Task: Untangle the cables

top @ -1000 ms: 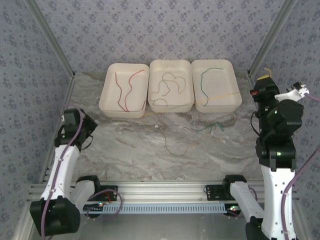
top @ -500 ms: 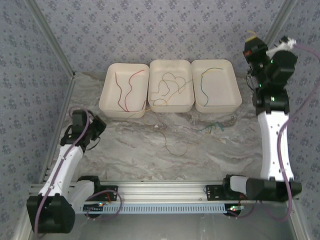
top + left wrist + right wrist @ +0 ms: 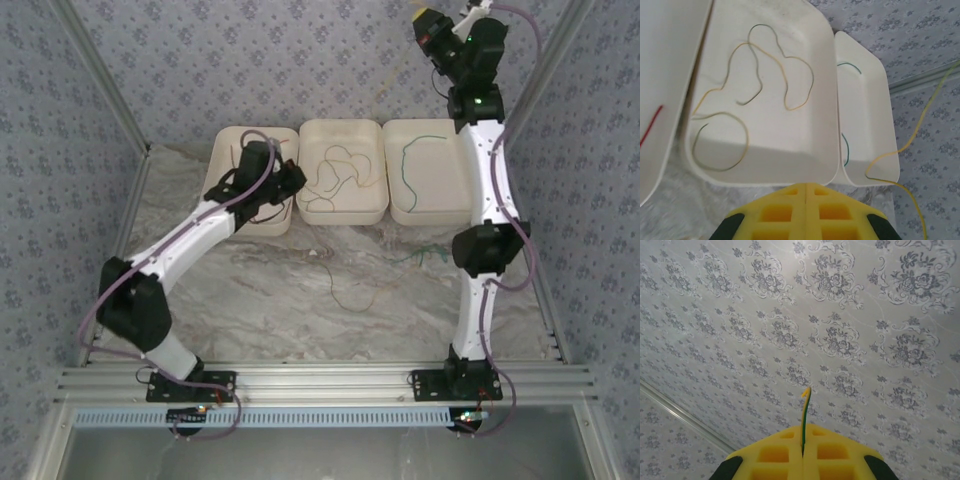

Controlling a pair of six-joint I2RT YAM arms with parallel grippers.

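- Raised higher than a second ago, our right gripper (image 3: 803, 434) pinches a yellow-green cable (image 3: 805, 399); left gripper (image 3: 806, 187), pressed together, looks empty.
- Trays (image 3: 826, 167) ahead hold sorted cables (image 3: 786, 75); strands (image 3: 341, 291) in front of them remain.

The left arm (image 3: 190, 240) hides most of the left tray (image 3: 226, 142) (and what lies in it). A red cable (image 3: 651, 125) and a yellow cable (image 3: 920, 125) run off the edges.

Left arm (image 3: 190, 240) stretched forward low, right arm (image 3: 487, 170) raised high — both jaws closed
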